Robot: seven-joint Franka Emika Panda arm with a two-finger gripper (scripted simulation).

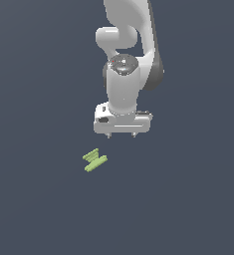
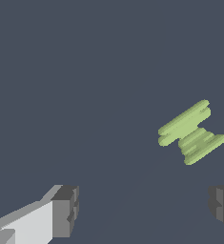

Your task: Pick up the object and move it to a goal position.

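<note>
Hung over dark grey floor: white Panda arm, wrist pointing down, gripper w/ jaws spread wide, nothing between them, fingertips apart and clear of floor per wrist view. Lay flat on floor nearby, toward exterior view's left and nearer cam than gripper, not touching it: the object, small yellow-green piece, two ridged parallel bars joined Z-like.
</note>
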